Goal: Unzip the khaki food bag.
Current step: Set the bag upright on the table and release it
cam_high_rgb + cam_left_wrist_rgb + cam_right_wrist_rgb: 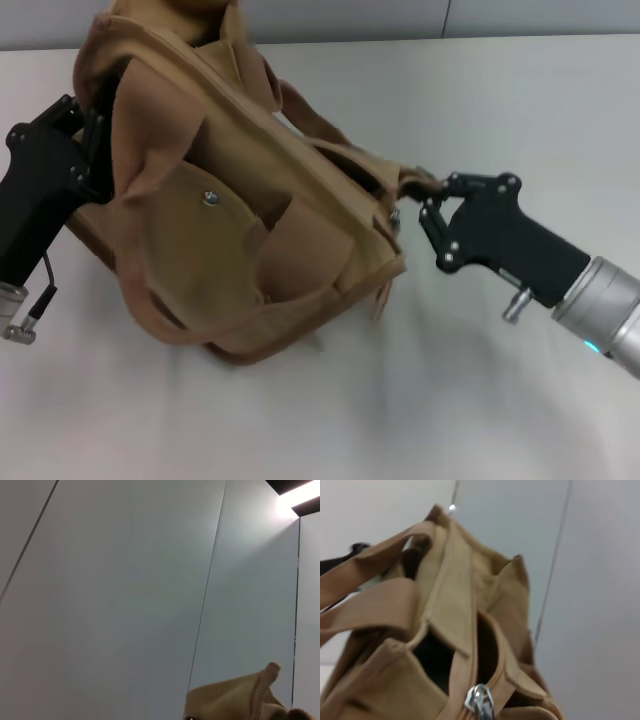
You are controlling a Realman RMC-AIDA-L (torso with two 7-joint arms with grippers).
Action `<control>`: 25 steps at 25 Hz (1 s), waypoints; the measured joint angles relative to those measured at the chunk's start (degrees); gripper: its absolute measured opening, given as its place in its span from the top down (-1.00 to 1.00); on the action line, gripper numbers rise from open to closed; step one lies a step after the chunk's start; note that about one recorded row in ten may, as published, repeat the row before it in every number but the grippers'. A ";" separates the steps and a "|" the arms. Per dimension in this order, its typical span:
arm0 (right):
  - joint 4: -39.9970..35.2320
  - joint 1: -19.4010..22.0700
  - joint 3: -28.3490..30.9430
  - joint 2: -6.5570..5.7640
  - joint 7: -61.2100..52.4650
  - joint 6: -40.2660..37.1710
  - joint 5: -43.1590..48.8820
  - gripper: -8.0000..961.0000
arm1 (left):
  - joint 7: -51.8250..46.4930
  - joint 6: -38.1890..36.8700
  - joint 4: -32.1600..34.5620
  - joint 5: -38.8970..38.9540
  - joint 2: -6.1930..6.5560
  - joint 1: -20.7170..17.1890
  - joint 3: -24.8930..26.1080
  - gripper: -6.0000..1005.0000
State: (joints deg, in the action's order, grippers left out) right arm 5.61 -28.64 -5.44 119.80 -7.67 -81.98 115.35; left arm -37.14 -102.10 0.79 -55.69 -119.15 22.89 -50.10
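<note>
The khaki food bag lies tilted on the white table, its front pocket with the metal snap facing me and its strap handles draped over it. My left gripper is at the bag's left end, shut on the fabric and holding that end up; a bit of the bag's fabric shows in the left wrist view. My right gripper is at the bag's right end, shut on the tan fabric. In the right wrist view the metal zipper slider sits close by, and the top gapes open onto the dark inside.
The white table spreads around the bag. A grey wall runs along its far edge. The left wrist view shows mostly grey wall panels.
</note>
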 joint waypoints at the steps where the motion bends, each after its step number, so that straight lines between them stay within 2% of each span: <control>1: 0.85 -0.46 2.45 0.00 0.04 -0.48 -0.01 0.59 | -0.24 0.11 0.00 -0.11 -0.01 0.01 -0.02 0.71; 8: 2.78 -4.10 11.10 -0.06 -3.61 -1.83 -0.04 0.92 | -0.96 1.72 -0.38 -0.44 -0.03 -0.87 -0.50 0.71; 16: -2.18 -12.56 16.16 -0.39 -23.72 2.83 -0.04 0.87 | -1.27 4.37 -2.02 -0.58 -0.02 -2.17 -1.33 0.70; 25: -3.63 -14.44 18.27 -0.44 -28.08 4.82 -0.09 0.79 | -2.28 10.98 -2.42 -0.60 -0.02 0.02 -8.63 0.70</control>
State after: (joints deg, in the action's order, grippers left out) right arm 1.98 -43.08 12.83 119.36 -35.75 -77.17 115.26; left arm -39.43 -91.12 -1.63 -56.29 -119.18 22.91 -58.73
